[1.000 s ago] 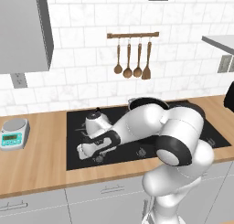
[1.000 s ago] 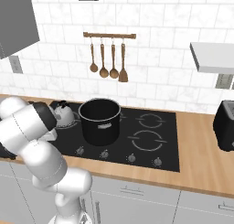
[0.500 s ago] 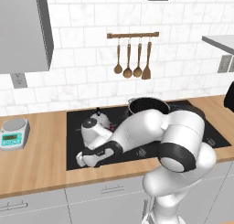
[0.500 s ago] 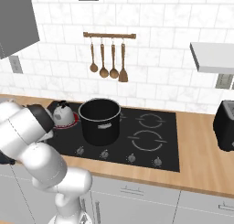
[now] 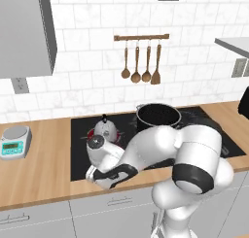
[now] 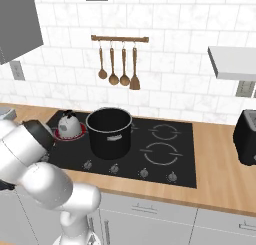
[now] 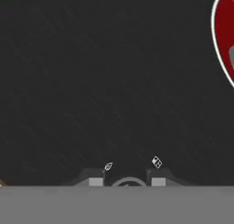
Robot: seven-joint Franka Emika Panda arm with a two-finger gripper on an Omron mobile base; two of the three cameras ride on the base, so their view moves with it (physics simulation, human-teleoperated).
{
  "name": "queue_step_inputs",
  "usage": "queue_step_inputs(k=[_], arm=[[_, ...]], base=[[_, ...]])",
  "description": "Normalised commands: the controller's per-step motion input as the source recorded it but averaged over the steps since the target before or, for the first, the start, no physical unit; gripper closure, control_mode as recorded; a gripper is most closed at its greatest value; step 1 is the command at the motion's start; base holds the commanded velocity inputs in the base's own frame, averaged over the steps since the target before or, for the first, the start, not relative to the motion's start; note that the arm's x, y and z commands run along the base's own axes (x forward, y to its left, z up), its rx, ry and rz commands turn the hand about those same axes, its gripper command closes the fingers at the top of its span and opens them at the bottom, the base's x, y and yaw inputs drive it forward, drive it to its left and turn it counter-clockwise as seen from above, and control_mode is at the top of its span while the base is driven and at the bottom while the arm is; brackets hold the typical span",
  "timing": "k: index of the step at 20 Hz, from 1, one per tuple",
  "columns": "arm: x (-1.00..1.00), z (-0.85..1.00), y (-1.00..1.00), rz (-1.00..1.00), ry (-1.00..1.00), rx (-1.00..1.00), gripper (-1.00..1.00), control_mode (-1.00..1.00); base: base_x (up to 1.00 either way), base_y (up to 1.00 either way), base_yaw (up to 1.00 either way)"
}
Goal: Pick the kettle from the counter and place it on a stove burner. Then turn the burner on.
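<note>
Kettle sits on the glowing red burner — the tool, grip state unclear, hovers low over a front knob.

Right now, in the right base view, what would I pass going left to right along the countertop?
Small silver-grey metal kettle on a glowing red burner → big black pot → two pale burner rings, one behind the other → black appliance at the frame edge.

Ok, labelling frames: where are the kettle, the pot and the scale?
kettle point(image 6: 68, 123), right base view, its silver dome.
pot point(image 6: 109, 133), right base view, its black front wall.
scale point(image 5: 14, 141), left base view, its top plate.
</note>
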Motion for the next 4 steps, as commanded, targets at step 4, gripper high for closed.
queue_step_inputs(k=[4], arm=[[-0.03,0.30,0.06,0.28,-0.17,-0.07,1.00,-1.00]], base=[[0.00,0.00,0.00]])
